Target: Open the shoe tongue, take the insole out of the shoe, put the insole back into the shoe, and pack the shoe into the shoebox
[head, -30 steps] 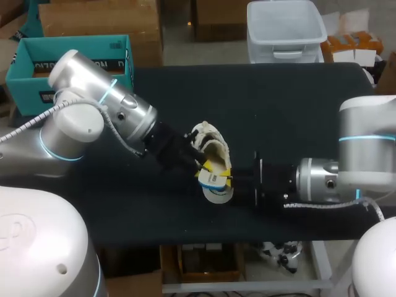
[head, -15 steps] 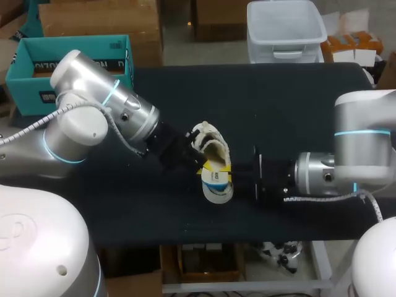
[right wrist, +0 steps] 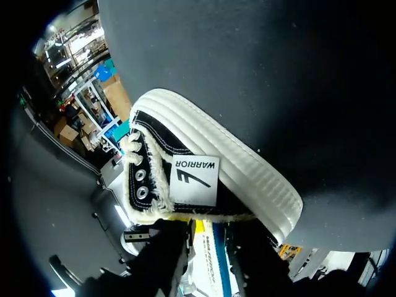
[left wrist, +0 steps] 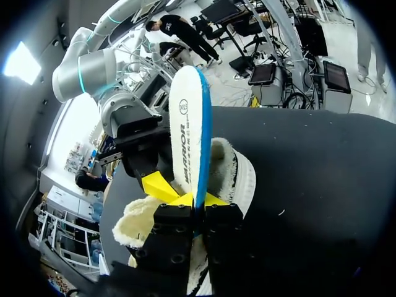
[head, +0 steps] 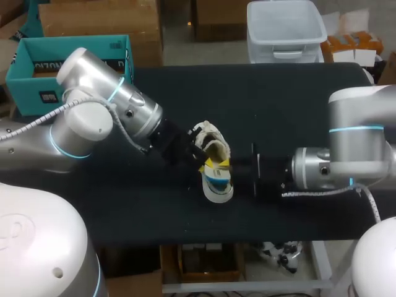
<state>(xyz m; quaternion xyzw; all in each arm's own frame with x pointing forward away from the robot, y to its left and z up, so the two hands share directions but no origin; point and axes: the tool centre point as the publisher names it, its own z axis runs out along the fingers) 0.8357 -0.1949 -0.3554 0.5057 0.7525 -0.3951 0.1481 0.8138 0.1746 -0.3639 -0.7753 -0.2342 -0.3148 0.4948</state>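
Head view: the left gripper (head: 189,153) is clamping the insole (head: 218,180), which is sticking out of the shoe (head: 209,137) lying mid-table, with the fingertips in plain view. The right gripper (head: 230,166) is sitting just beside the insole, and its grip is impossible to tell. The black table (head: 297,99) is carrying the shoe.

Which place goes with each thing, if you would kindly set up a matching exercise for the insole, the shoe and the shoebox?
Things:
1 insole
2 shoe
3 shoebox

Places:
A beyond the far left corner of the table
B lying near the middle of the table
C clamped upright in the left gripper

Pairs: 1-C, 2-B, 3-A
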